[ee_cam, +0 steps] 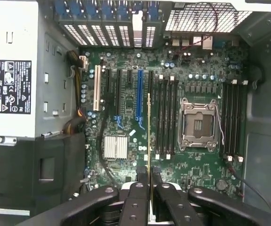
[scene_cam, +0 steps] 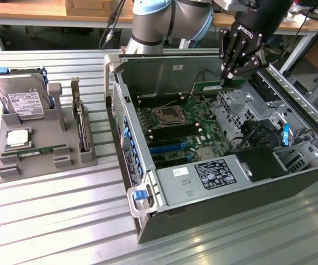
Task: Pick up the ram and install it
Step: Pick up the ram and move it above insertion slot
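I am clenching my gripper on the ram, pinching its upper edge, in the upper right of the exterior view, over the open computer case. In the wrist view the stick is showing edge-on, hanging clear of the motherboard and running parallel to the black memory slots beside the processor socket. As I judge it, doing this well means keeping the stick upright, both ends level, and lining it up squarely with one slot.

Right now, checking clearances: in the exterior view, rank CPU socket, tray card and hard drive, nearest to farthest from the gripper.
1. CPU socket, in the case, where the gripper holds the ram.
2. Card, upright in the tray.
3. Hard drive, at the exterior view's far left.
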You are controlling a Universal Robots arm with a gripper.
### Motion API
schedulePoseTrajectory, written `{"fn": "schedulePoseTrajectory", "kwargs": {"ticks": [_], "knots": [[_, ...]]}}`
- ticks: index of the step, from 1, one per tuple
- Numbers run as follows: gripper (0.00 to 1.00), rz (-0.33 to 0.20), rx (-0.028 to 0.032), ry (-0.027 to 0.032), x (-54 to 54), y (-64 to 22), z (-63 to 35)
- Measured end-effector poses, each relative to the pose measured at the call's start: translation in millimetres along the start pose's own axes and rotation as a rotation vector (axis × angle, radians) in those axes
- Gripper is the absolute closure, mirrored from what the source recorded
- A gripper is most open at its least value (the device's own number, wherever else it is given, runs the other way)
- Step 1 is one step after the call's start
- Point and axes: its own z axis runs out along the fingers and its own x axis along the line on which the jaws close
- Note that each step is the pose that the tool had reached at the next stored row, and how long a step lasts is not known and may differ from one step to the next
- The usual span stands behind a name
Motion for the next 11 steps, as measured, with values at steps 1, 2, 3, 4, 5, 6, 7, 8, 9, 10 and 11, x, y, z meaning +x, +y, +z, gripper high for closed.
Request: {"fn": "schedulePoseTrajectory", "kwargs": {"ticks": [1, 2, 3, 4, 5, 6, 7, 8, 9, 10, 11], "knots": [[0.87, 0.0, 0.0, 0.0004, 0.1, -2.9, -0.2], [0.87, 0.0, 0.0, 0.0005, 0.2, -4.2, -0.2], [0.87, 0.0, 0.0, 0.0006, 0.2, -5.6, -0.3], [0.87, 0.0, 0.0, 0.0008, 0.3, -7.3, -0.4], [0.87, 0.0, -0.0001, 0.0015, 0.5, -12.9, -0.7], [0.87, 0.0, -0.0001, 0.0019, 0.6, -15.3, -0.8], [0.87, 0.0, -0.0001, 0.0025, 0.7, -18.3, -0.9], [0.87, 0.0, -0.0001, 0.0027, 0.8, -20.1, -1.0], [0.87, 0.0, -0.0001, 0.003, 0.9, -21.9, -1.1], [0.87, 0.0, -0.0001, 0.0034, 0.9, -24.2, -1.2], [0.87, 0.0, -0.0002, 0.004, 1.1, -28.1, -1.4]]}}
